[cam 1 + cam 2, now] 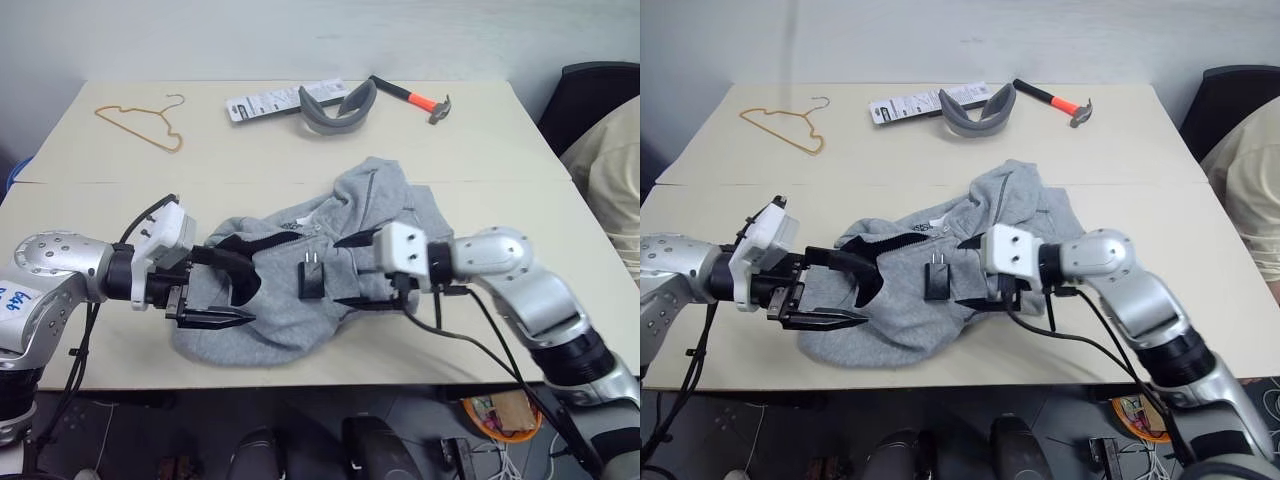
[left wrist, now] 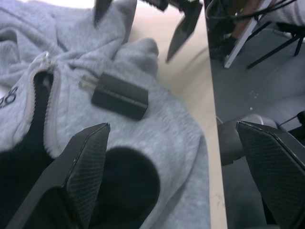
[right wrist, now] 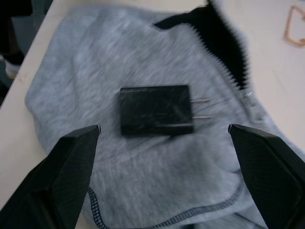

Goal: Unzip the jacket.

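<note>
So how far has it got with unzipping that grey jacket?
Partly there, it seems. The jacket gapes at the collar, black lining showing, but the zipper looks closed below that. A black charger plug lies on the fabric. Both the left end effector and right end effector hover open over it, gripping nothing. Left to do: grab the zipper pull and draw it down.

Light grey jacket (image 1: 330, 250) with black lining, black charger (image 1: 311, 277), orange hanger (image 1: 140, 125), grey band (image 1: 337, 110)
</note>
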